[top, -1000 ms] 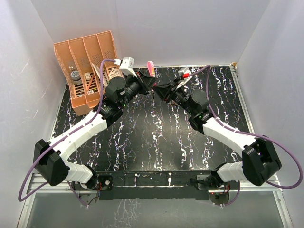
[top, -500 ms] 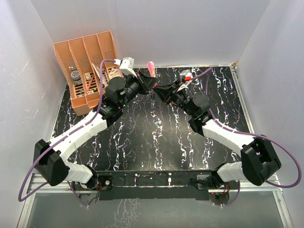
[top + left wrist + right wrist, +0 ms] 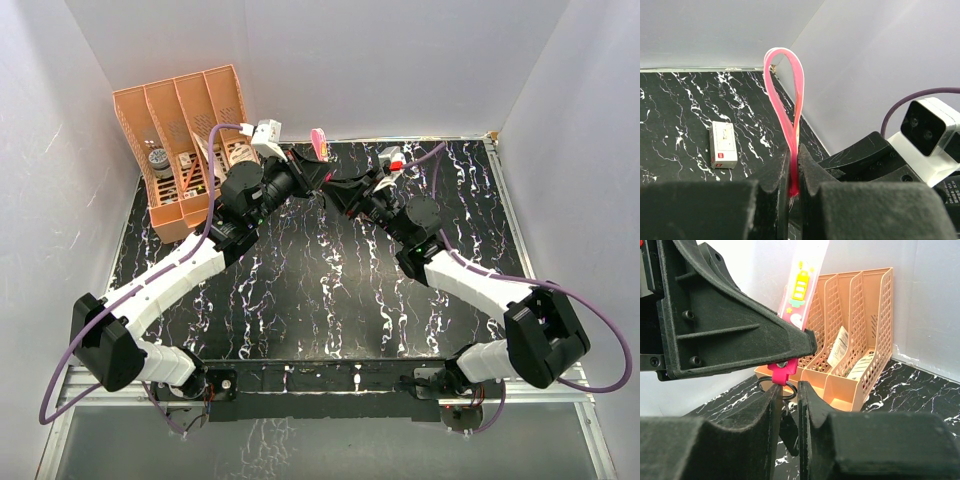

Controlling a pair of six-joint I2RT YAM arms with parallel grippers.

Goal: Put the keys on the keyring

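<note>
The keyring's pink strap (image 3: 785,100) stands upright as a loop, its lower end pinched in my left gripper (image 3: 794,170), which is shut on it. From above, the strap (image 3: 318,140) pokes up near the back wall. In the right wrist view the strap (image 3: 802,285) hangs a small dark ring (image 3: 777,388) just above my right gripper (image 3: 790,395). Its fingers are nearly together on a small flat piece in shadow, the keys (image 3: 790,427), right under the ring. Both grippers meet tip to tip at the table's back middle (image 3: 328,182).
An orange file organizer (image 3: 185,150) with several slots stands at the back left; in the right wrist view this organizer (image 3: 855,340) is close behind the grippers. A small white box (image 3: 723,144) lies on the black marble table (image 3: 320,290). White walls enclose three sides.
The right forearm has swung slightly left and its wrist has shifted a little under the ring. The left arm and strap hold still.
</note>
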